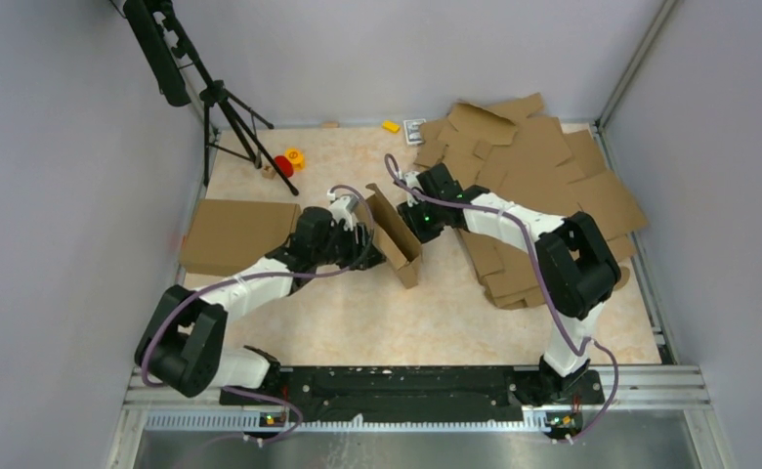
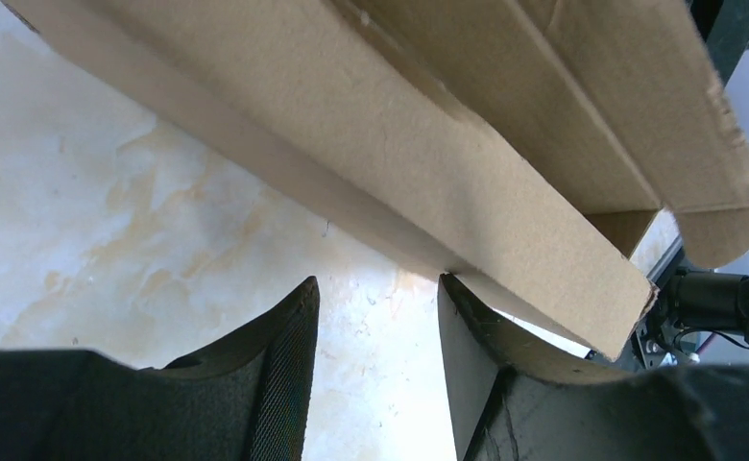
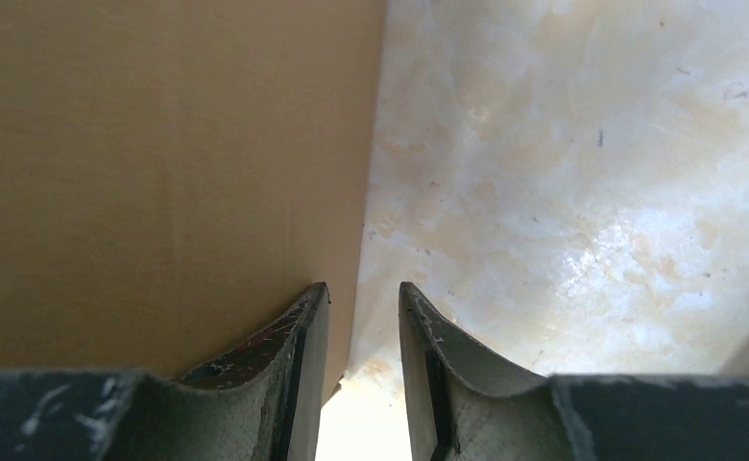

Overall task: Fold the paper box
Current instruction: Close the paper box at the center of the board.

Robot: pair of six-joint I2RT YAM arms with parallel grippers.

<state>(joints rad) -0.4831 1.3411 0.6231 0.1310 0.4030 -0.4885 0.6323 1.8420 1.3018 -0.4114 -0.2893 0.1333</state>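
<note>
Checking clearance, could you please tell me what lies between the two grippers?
The paper box sits between the left gripper and right gripper, top view.

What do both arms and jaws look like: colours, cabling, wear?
Left arm and right arm: white links, black joint housings, a purple cable looped along each. Jaws are black and curved; the right pair is scuffed with pale flecks.

A robotics lab cell: plain grey walls (image 1: pixel 55 147), an aluminium rail (image 1: pixel 406 418) (arms (image 1: pixel 260 281) bolted on) and a tripod (image 1: pixel 231 117)
</note>
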